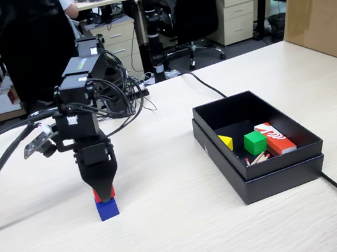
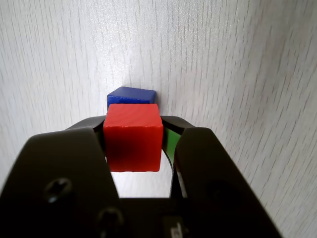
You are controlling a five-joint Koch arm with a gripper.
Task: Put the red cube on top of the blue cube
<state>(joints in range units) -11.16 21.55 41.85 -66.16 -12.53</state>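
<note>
On the pale wood-grain laminate worktop [image 1: 173,229], at the left of the fixed view, the black plastic tool [image 1: 104,193] pointed straight down, its jaws pressed on the sides of one small matte red cube [image 2: 132,137]. That cube sat just above one small matte deep-blue cube [image 1: 107,208], which rested on the worktop; whether the two touched could not be told. Well apart to the right stood one open black rectangular cardboard box [image 1: 274,179], holding one yellow wedge-shaped block [image 1: 226,142], one green cube [image 1: 255,142] and one long orange-red box with white markings [image 1: 275,138].
</note>
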